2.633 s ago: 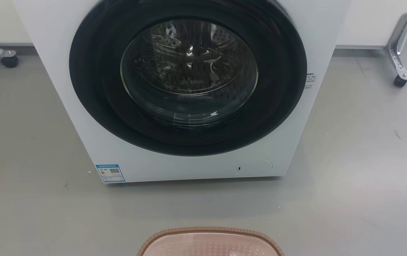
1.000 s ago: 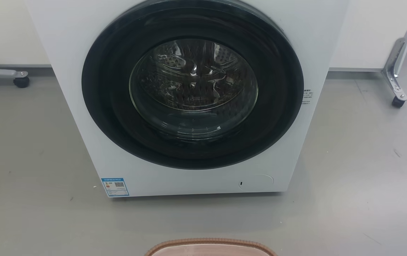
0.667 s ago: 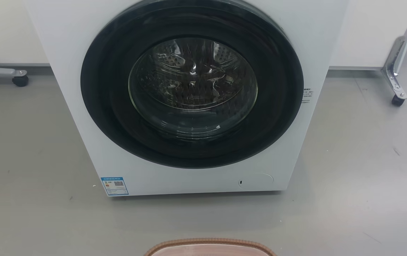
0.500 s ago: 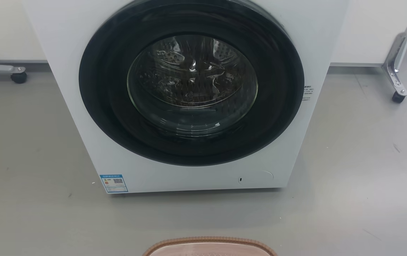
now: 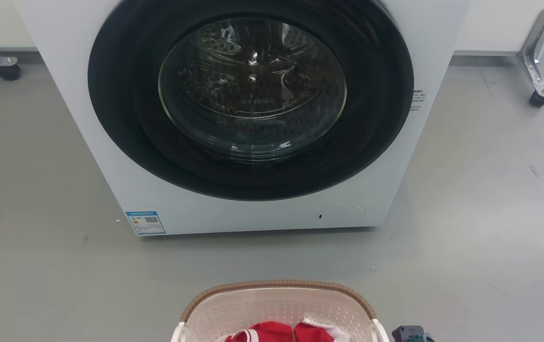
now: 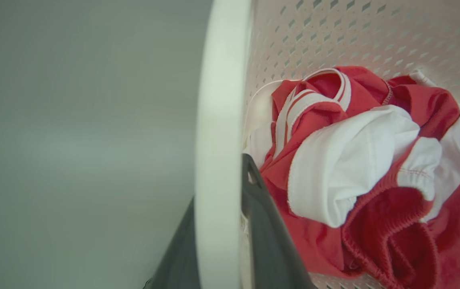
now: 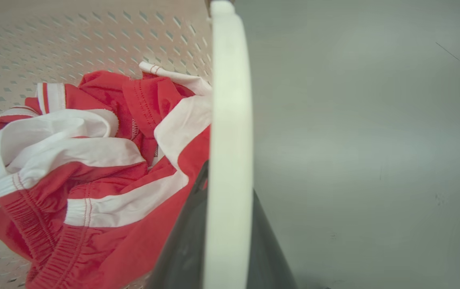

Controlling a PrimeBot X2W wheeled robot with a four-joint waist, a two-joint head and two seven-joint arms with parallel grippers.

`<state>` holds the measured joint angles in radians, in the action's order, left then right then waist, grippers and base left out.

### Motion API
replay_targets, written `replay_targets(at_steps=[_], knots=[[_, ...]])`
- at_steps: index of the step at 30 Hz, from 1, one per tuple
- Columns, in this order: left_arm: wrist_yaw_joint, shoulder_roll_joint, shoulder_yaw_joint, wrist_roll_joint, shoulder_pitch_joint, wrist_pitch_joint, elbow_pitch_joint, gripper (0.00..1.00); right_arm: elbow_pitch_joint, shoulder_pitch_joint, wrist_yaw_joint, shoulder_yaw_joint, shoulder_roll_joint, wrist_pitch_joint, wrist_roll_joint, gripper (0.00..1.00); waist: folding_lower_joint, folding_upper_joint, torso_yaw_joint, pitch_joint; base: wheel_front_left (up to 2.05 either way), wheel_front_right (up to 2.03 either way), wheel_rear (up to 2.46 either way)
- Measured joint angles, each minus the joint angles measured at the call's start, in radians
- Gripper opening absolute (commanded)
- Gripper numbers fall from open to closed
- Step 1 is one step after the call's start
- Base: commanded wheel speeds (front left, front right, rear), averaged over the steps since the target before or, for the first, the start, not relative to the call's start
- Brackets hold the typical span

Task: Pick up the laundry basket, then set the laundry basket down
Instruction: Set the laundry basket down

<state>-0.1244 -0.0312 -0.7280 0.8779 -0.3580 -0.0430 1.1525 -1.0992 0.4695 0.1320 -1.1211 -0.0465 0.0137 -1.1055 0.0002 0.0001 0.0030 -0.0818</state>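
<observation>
Gripping the laundry basket (image 6: 334, 32) by its white left handle (image 6: 220, 100), the left claw (image 6: 220, 180) is clenched. One dark finger sits inside the basket beside the red and white clothes (image 6: 354, 160), the other outside over the grey floor (image 6: 73, 140). The right claw (image 7: 230, 180) is clenched the same way on the right handle (image 7: 230, 80), one finger on the clothes side and one on the floor side. Both claws reach along their handles, fingers lying lengthwise against the white bands.

In the head view the basket sits at the bottom middle, mouth up, a handle at each side. Its brown woven rim (image 5: 276, 284) curves toward the washing machine (image 5: 234, 218). The bottom edge cuts off its near part, so its long axis cannot be told, nor whether its base touches the floor. A strip of bare floor separates it from the white machine, whose round dark door (image 5: 253, 85) is closed and faces the basket. Further back, wheeled metal legs (image 5: 538, 97) stand near the wall.
</observation>
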Motion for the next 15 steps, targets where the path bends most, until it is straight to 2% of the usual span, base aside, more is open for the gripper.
replay_targets(at_steps=[15], knots=[[0.000,-0.004,0.024,-0.008,-0.223,-0.020,0.005,0.00,-0.032,0.252,0.000,0.009,-0.002,0.024,0.017,0.00,0.0001,0.0001,-0.004,-0.177,0.00,0.00,0.00]])
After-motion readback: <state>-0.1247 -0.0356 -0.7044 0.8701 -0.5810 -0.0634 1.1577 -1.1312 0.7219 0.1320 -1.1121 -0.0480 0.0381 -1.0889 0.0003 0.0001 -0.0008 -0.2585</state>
